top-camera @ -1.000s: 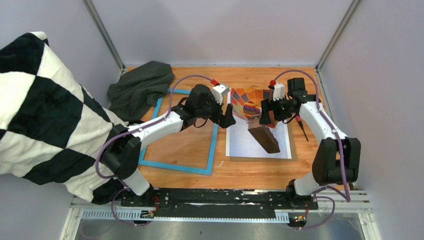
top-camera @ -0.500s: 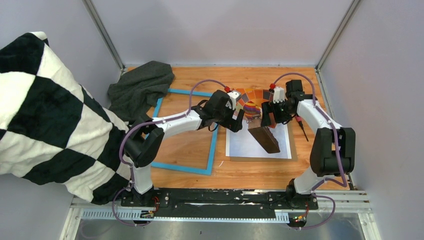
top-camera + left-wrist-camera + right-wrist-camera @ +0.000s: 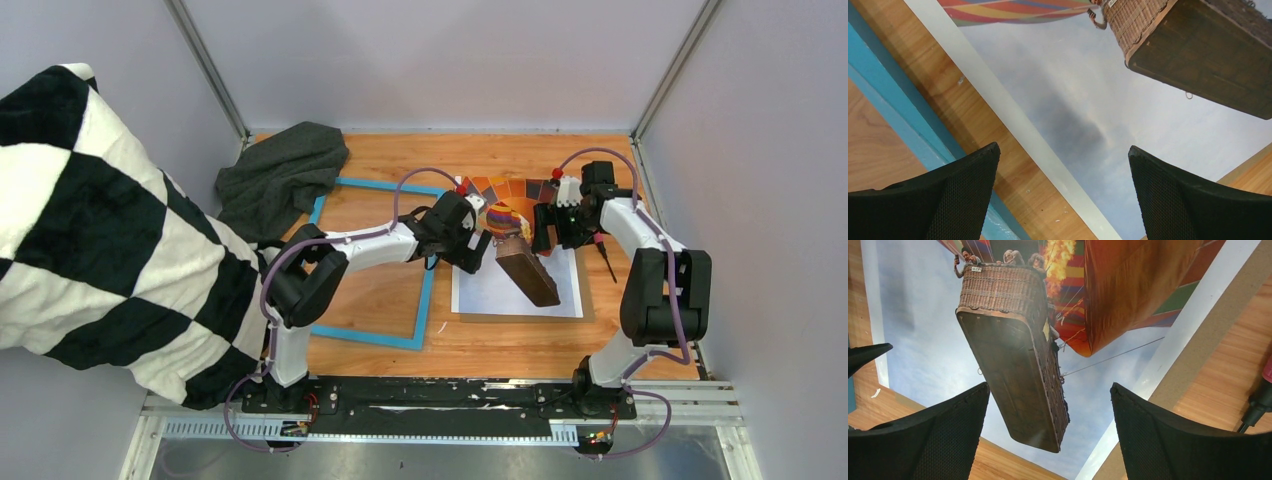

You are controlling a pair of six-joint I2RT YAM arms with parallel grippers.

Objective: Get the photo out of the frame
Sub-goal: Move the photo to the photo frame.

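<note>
The photo (image 3: 500, 285), a hot-air balloon print with a white border, lies flat on a brown backing board (image 3: 520, 319) right of centre. The blue frame (image 3: 365, 335) lies empty on the table to its left. My left gripper (image 3: 478, 252) hovers open over the photo's left border; in the left wrist view the gripper (image 3: 1063, 190) straddles that border, with the photo (image 3: 1098, 100) and the frame (image 3: 893, 110) beneath. My right gripper (image 3: 545, 232) is open above the photo's upper right. In the right wrist view the gripper (image 3: 1048, 430) holds nothing, over the photo (image 3: 923, 340) and backing board (image 3: 1198, 355).
A grey cloth (image 3: 285, 175) is bunched at the back left, touching the frame's corner. A black-and-white checked fabric (image 3: 90, 230) fills the left side. A red-handled screwdriver (image 3: 603, 255) lies right of the photo, also seen as the screwdriver (image 3: 1260, 400). Walls enclose the table.
My left gripper has moved down over the photo's left edge. The right gripper has shifted slightly right and down. Both stay open.
</note>
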